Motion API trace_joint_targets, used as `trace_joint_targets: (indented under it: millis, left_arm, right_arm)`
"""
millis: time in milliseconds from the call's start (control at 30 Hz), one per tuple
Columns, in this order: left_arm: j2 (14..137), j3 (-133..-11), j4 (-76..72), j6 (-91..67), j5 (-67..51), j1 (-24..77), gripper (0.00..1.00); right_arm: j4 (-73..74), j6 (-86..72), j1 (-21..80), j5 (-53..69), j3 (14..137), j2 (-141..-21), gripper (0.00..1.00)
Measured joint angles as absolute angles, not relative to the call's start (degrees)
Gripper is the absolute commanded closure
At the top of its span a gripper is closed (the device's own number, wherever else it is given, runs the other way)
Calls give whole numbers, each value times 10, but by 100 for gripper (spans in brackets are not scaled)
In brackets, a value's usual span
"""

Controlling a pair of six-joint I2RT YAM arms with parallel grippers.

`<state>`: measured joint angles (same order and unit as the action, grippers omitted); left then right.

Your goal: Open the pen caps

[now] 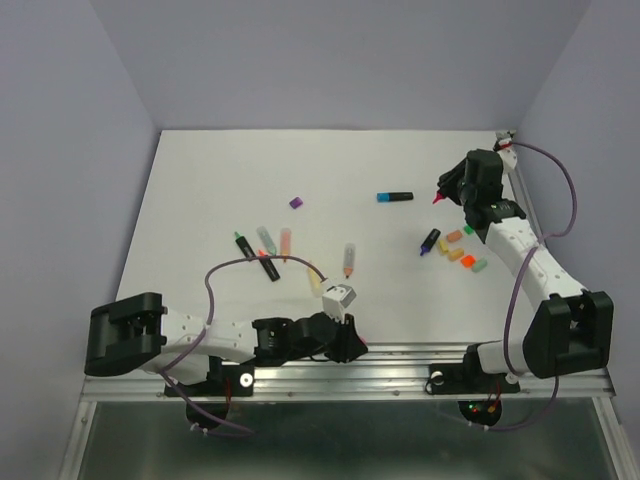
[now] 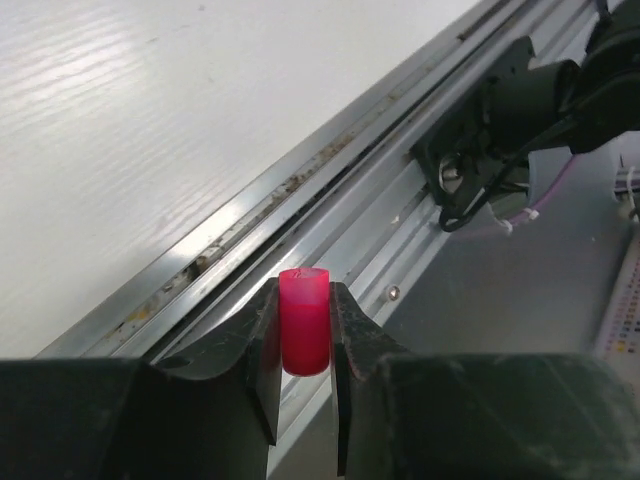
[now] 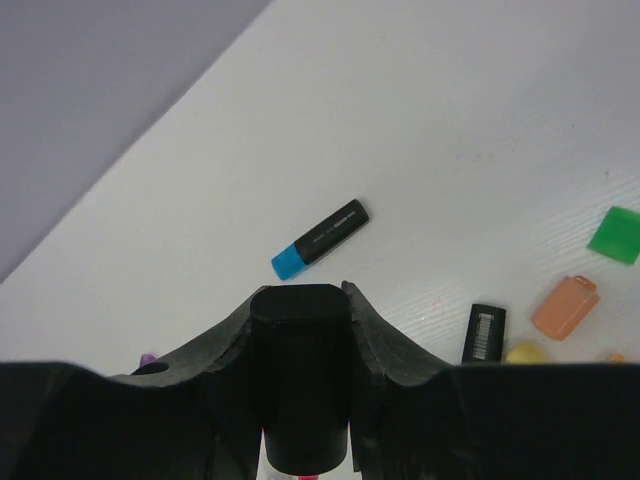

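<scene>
The left arm lies low and folded along the near edge of the table point(image 1: 220, 170). Its forearm runs rightward, so the left gripper point(image 2: 305, 297) hangs over the aluminium rail point(image 2: 300, 190) at that edge. Its fingers are pinched narrow on one pink cap point(image 2: 304, 335), which stands upright between the pads. The right arm rises from its base and reaches up the right side of the table with the elbow bent, and the right gripper point(image 3: 300, 298) is turned leftward near the far right corner. It is clamped on one black highlighter point(image 3: 300, 380), whose bare pink tip point(image 1: 437, 199) points toward the middle of the table. Just left of that tip lies one blue-capped highlighter point(image 3: 320, 238) with its blue cap point(image 3: 287, 264) on. One purple cap point(image 1: 295, 203) lies alone farther left, well apart from the rest. Beside the right forearm is a cluster of what look like six loose caps, among them a green cap point(image 3: 614, 235), an orange cap point(image 3: 565, 307), a yellow cap point(image 1: 443, 247) and a mint cap point(image 1: 479, 266). One purple-tipped highlighter point(image 1: 430, 242) lies just left of them. Beyond the left arm six uncapped highlighters point(image 1: 285, 241) are scattered near one another.
</scene>
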<state>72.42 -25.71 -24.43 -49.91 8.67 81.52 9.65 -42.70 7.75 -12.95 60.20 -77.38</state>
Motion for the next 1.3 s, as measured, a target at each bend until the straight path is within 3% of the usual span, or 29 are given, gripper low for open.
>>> trace_joint_targets:
  millis: [200,467,833,933,967,1033,1100,1233,1267,1300]
  left_arm:
    - [705,-292,-134,-540,142,791,100]
    - [704,-347,-33,-538,181,606,100]
    - [711,-367,77,-513,189,467,90]
    - [737,-383,89,-510,190,458,81]
    - [745,-387,93,-509,190,454,80]
    - [763,-396,104,-506,192,447,80]
    - [781,-405,114,-504,196,441,72]
    - [798,-414,124,-496,197,433,56]
    - [798,-414,126,-492,196,433,46]
    - [798,-414,127,-492,196,432,42]
  right_arm:
    - [121,-385,93,-110,589,-740,98]
    - [182,-382,94,-156,448,-692,91]
    - [220,-393,94,-173,403,-737,79]
    - [228,-398,94,-181,403,-754,78]
    - [230,-399,94,-182,403,-756,76]
    - [236,-401,94,-185,403,-760,63]
    - [240,-404,94,-187,403,-760,48]
    - [247,-403,94,-190,404,-759,37]
    - [253,-402,94,-192,404,-757,32]
    - [256,-403,94,-193,404,-754,30]
